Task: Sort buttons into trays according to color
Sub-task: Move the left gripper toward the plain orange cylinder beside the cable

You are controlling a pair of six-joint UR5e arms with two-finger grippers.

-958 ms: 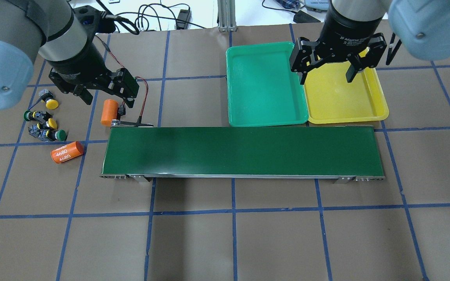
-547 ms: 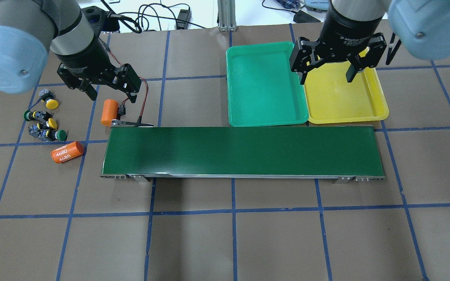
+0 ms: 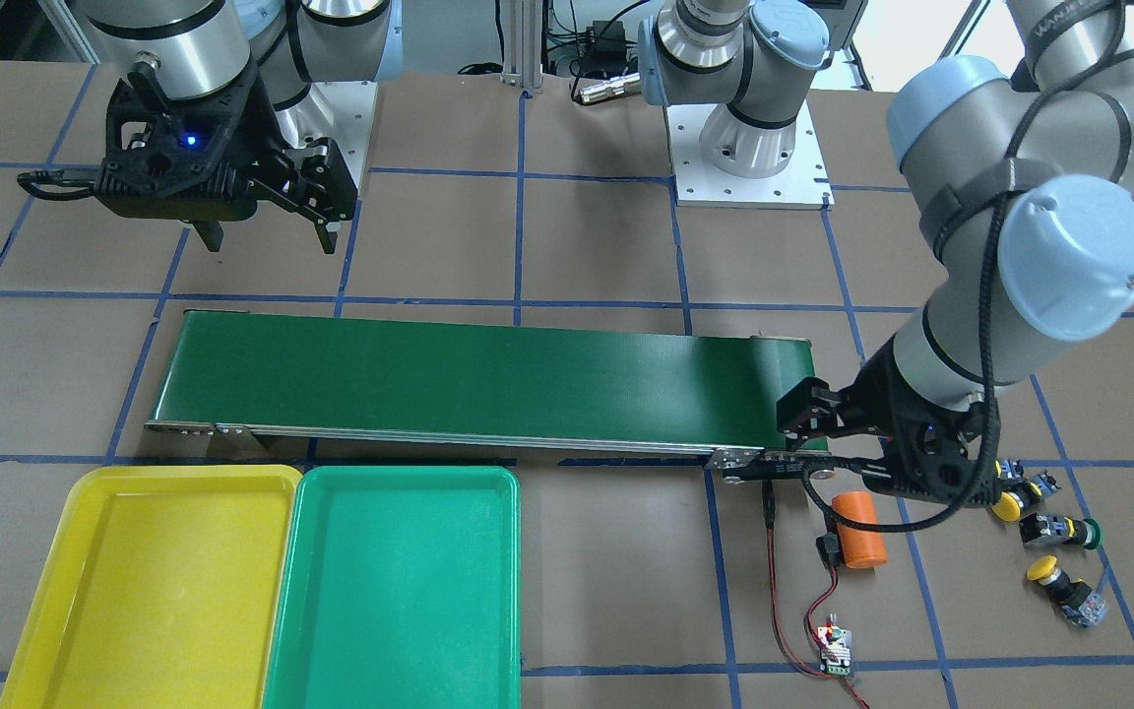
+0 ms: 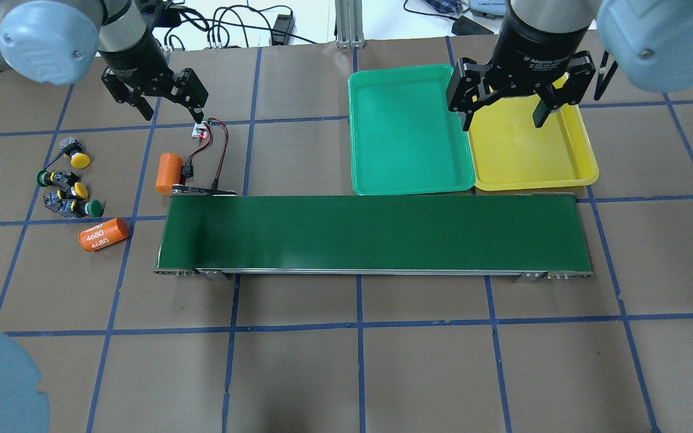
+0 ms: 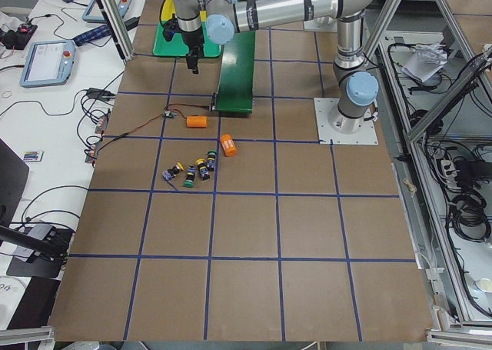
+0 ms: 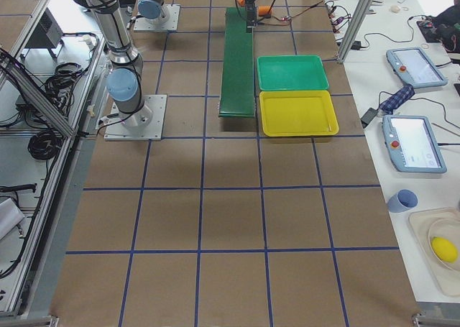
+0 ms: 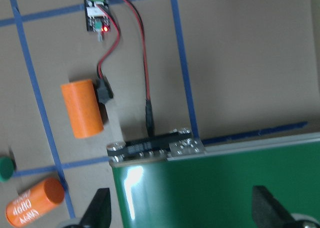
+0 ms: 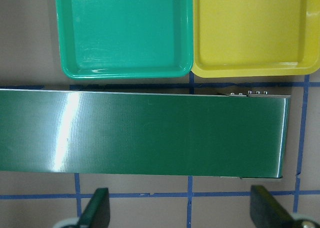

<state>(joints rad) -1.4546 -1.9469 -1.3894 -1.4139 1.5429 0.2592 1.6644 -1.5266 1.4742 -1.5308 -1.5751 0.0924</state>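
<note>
Several buttons lie in a cluster at the table's left end: a yellow one [image 4: 80, 160], a green one [image 4: 43, 178], another yellow [image 4: 80, 190] and another green [image 4: 94, 208]. My left gripper [image 4: 172, 112] hangs open and empty beyond them, above a small circuit board [image 4: 201, 130]. The green tray [image 4: 409, 129] and yellow tray [image 4: 530, 150] sit side by side behind the belt, both empty. My right gripper [image 4: 503, 120] is open and empty over the seam between the trays. In the left wrist view the fingertips [image 7: 97, 210] are spread over the belt's end.
A long dark-green conveyor belt [image 4: 370, 234] crosses the middle of the table. One orange cylinder [image 4: 169, 172] lies by its left end, beside a connector wired to the board. Another orange cylinder marked 4680 [image 4: 103, 234] lies near the buttons. Cables run along the far edge.
My left gripper has moved toward the far side of the table and come down, still open. The right gripper has stayed put.
</note>
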